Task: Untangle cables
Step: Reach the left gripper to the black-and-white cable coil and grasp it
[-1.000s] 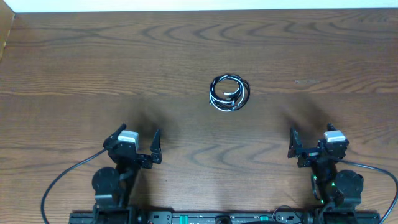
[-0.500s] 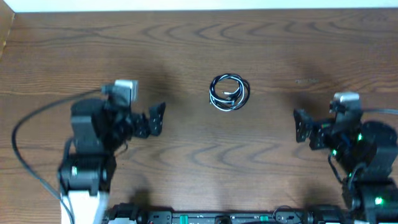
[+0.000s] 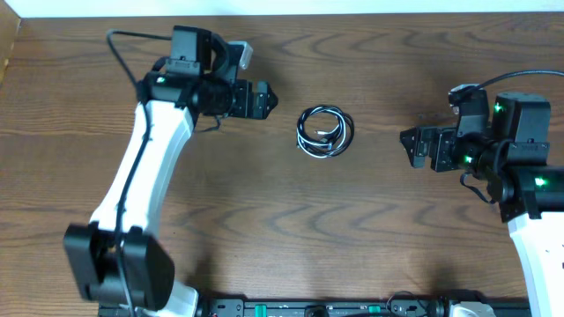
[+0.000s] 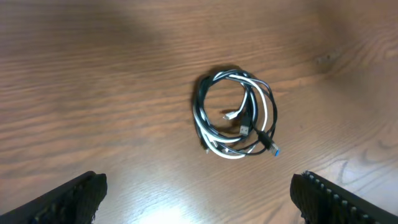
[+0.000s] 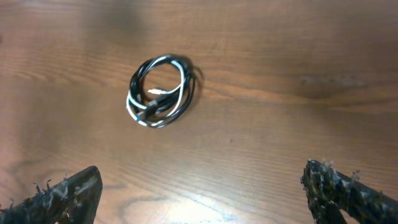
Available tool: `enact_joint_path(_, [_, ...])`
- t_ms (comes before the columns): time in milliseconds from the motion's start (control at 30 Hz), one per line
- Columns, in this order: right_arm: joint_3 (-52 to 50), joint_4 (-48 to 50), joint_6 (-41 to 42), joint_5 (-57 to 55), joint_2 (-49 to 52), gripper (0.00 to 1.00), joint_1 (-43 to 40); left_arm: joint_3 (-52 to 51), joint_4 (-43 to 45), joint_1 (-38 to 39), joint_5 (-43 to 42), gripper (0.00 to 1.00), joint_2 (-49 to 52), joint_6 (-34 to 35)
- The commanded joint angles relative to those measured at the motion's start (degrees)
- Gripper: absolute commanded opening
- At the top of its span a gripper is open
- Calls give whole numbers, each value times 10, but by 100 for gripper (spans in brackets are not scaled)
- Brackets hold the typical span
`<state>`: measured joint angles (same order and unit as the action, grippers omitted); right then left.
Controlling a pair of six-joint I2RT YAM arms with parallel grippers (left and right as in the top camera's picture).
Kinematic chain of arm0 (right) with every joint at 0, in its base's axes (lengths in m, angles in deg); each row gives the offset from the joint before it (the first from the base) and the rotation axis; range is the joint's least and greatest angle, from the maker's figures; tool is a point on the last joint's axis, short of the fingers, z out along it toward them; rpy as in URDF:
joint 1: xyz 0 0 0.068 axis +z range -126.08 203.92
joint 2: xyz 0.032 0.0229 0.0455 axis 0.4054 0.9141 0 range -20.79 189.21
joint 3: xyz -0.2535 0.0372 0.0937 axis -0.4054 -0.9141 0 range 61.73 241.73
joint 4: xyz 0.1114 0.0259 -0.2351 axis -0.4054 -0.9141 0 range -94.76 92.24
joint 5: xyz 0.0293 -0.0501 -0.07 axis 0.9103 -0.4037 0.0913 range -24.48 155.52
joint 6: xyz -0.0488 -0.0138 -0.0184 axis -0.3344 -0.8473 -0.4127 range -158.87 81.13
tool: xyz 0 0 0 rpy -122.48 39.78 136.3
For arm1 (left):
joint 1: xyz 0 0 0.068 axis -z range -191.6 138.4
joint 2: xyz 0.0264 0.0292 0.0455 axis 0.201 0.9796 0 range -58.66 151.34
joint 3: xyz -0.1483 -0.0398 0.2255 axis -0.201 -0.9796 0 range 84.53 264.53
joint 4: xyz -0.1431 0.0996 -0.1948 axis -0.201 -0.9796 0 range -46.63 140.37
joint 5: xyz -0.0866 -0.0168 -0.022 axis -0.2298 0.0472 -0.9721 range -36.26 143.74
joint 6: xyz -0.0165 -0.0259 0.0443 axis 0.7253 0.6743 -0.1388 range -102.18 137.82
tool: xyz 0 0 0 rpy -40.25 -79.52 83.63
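Upper left of centre, our left gripper (image 3: 267,99) gapes wide, empty. At centre we see the cables (image 3: 325,131), black and white coiled together, roughly round, with no clear long axis. Our right gripper (image 3: 407,146), mid-right, is likewise wide and empty.

From above I see the cables (image 3: 325,131), one black cord and one white, coiled together in a small bundle on the wooden table (image 3: 264,229) between my two arms. My left gripper (image 3: 267,99) points at the bundle from nearby, not touching it. My right gripper (image 3: 407,146) faces it from the opposite side, farther off, holding nothing
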<state>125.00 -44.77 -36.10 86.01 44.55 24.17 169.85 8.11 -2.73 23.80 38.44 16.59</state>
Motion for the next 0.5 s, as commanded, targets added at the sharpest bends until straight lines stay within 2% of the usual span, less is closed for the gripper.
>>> enact_joint_path(0, [12,-1,0,37,10,99,2,7,42,24,-38,91,60,7])
enact_joint_path(100, [12,-2,0,37,14,96,2,7,75,56,18,84,100,42])
enact_joint_path(267, [11,-2,0,36,14,86,2,7,125,138,197,79,173,132])
enact_joint_path(467, [11,-6,0,36,14,79,2,7,186,189,291,63,228,192])
